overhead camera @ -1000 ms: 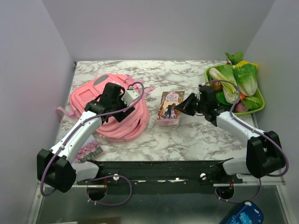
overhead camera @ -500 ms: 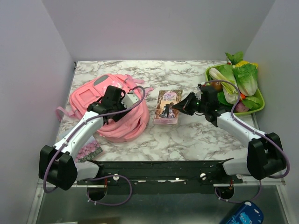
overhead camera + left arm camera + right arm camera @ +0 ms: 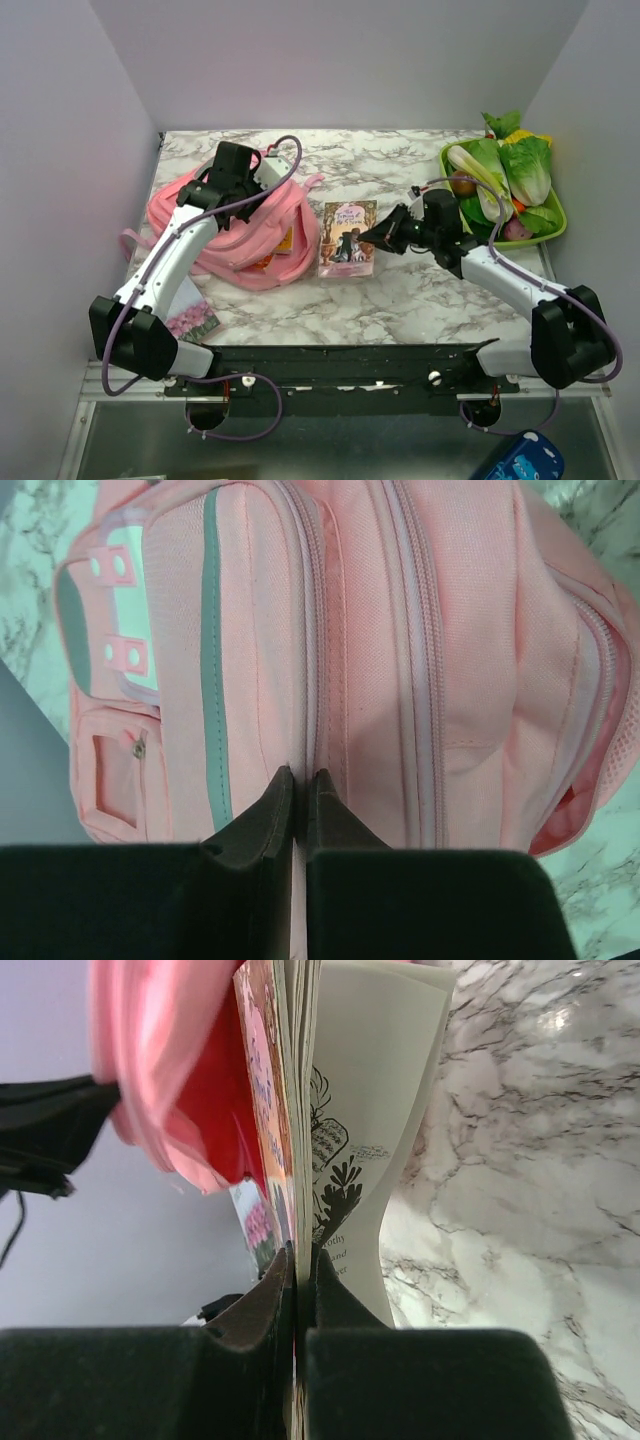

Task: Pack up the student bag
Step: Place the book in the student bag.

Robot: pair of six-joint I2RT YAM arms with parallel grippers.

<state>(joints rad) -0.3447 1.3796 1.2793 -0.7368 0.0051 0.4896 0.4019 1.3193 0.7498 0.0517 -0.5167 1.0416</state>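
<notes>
Opening the bag [image 3: 400, 680] for loading looks to be the step in hand. The left gripper [image 3: 301, 776] has its fingers clenched on the fabric at a zip seam on the bag's upper side. The right gripper [image 3: 300, 1252] grasps a book [image 3: 345, 233] by its right edge, pages pinched tight between the fingers.

The bag lies slumped at the far left of the table [image 3: 420, 290], its mouth turned right toward the book, which sits just beside it. In the right wrist view the mouth gapes a little and shows a red lining.

The next move probably calls for the left arm to lift the seam so the mouth stands wider, and for the right arm to slide the book leftward through it, edge first. The fabric is soft and may sag across the gap, so the lift would need to hold while the book goes in.

The bag is pale pink with a grey-green stripe, several parallel zip lines and loose pink straps.
</notes>
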